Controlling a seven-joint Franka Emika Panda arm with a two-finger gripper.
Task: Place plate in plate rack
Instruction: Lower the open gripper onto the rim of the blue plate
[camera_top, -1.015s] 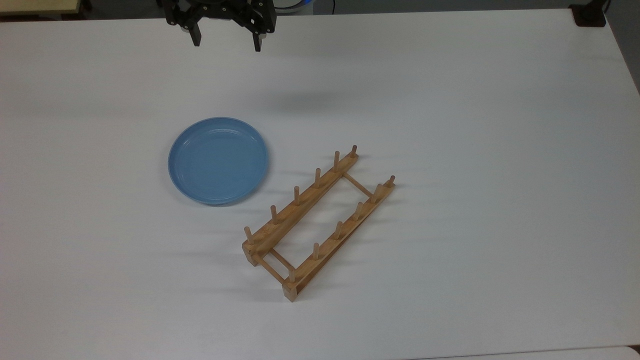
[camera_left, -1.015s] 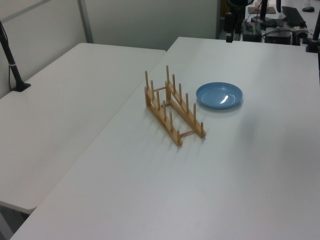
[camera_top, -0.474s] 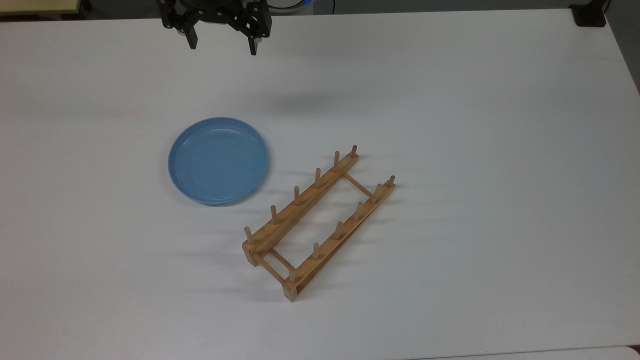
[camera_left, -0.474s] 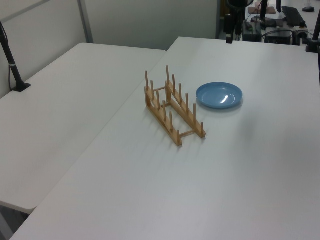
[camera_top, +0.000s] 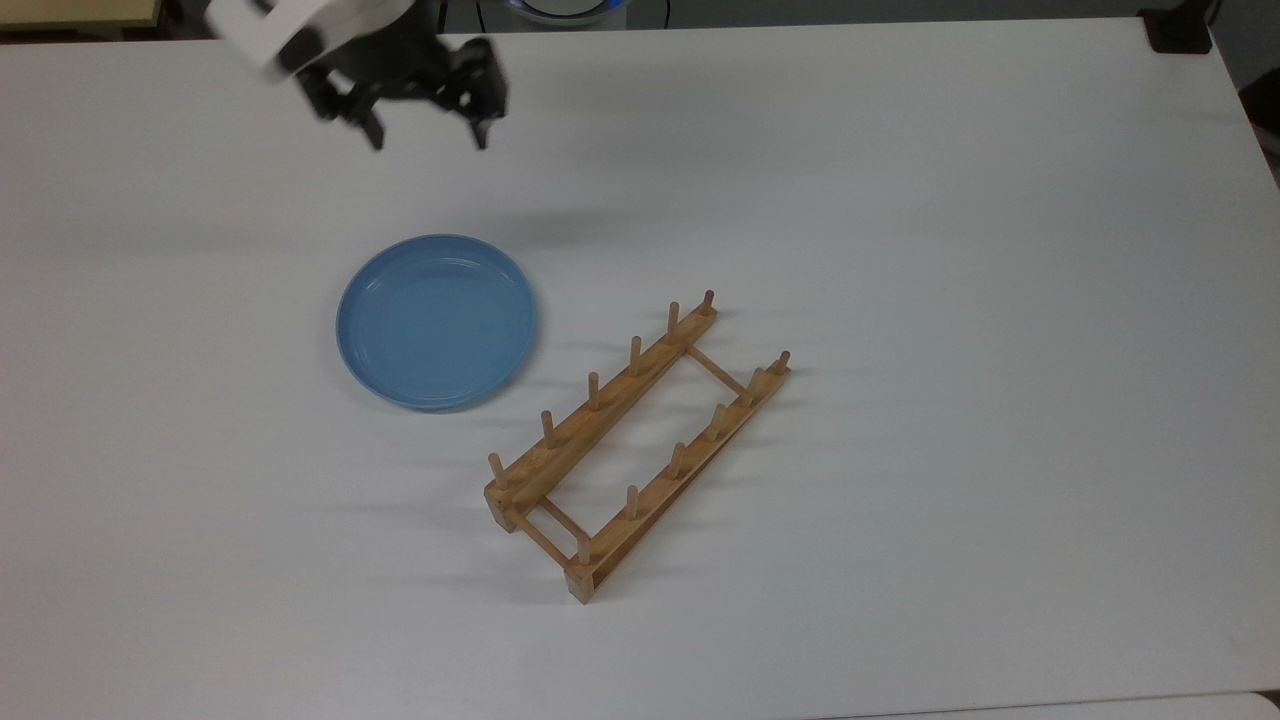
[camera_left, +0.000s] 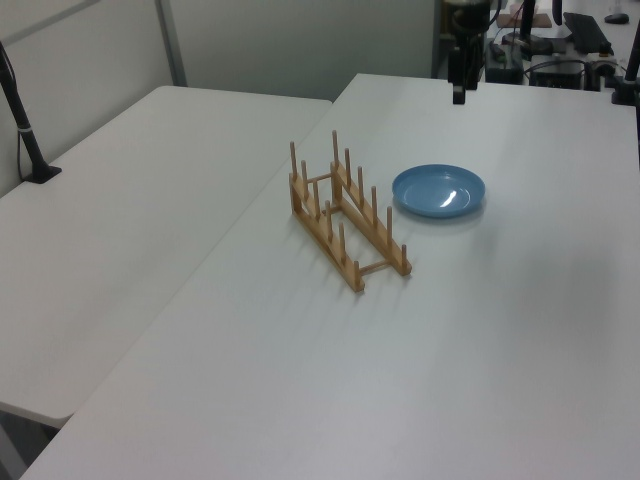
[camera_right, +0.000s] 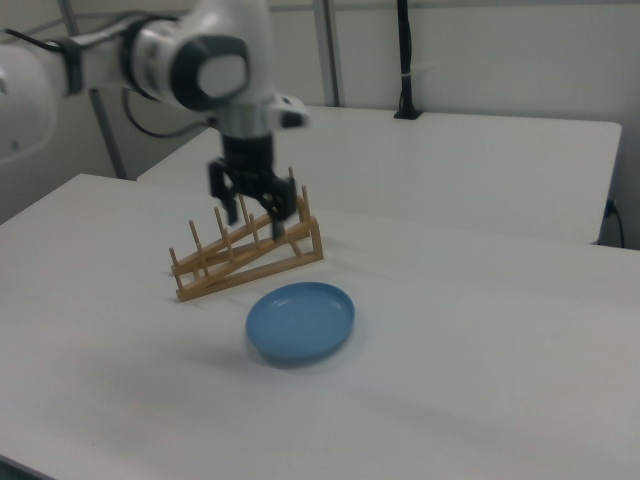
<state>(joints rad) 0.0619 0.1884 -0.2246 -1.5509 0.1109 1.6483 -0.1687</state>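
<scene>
Lying flat beside plate rack (camera_top: 636, 444), plate (camera_top: 436, 321); rack slots unfilled; fingers (camera_top: 376, 134) spread.

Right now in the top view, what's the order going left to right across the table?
Plate → plate rack. The open gripper hangs above the table near the top edge, within the plate's left-right span, so it has no clear slot in that order.

White table (camera_top: 900, 200) w/ 2 items on it: light-blue plate (camera_top: 436, 321) flat, center-left of top view; wooden plate rack (camera_top: 636, 446) just beside it, lower right, diagonal, not touching. Plate rim up.
</scene>
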